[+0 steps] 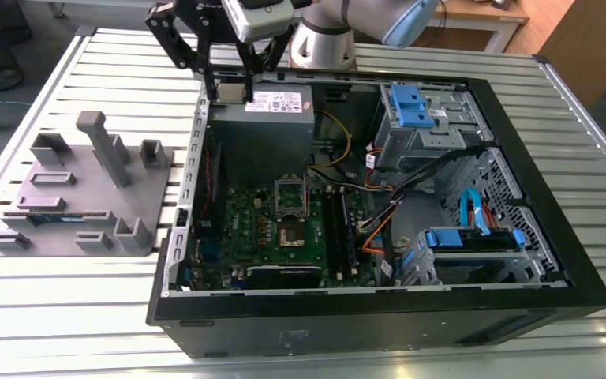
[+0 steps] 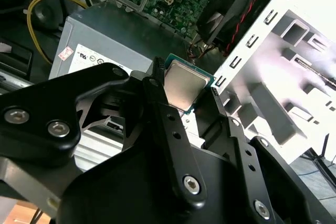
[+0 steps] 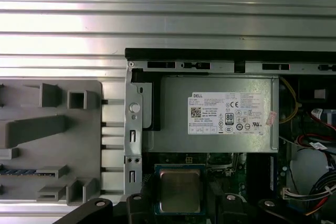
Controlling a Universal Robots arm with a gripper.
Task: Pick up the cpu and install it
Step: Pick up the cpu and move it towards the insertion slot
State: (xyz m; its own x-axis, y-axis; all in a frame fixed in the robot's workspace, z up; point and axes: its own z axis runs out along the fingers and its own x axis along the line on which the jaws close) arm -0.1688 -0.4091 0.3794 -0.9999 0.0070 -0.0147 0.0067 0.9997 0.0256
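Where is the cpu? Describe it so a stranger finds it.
Find the open computer case, then the grey power supply in its corner. The gripper above it clamps the cpu: a small square chip, silvery top, green rim, the only part held aloft.

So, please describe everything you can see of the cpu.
The cpu is a small, flat, square chip with a silvery-grey metal top and a thin green rim. The gripper holds it in the air, fingers pressing two opposite edges, its metal top facing both wrist cameras. It hangs over the grey power supply at one end of the open case, touching nothing else.
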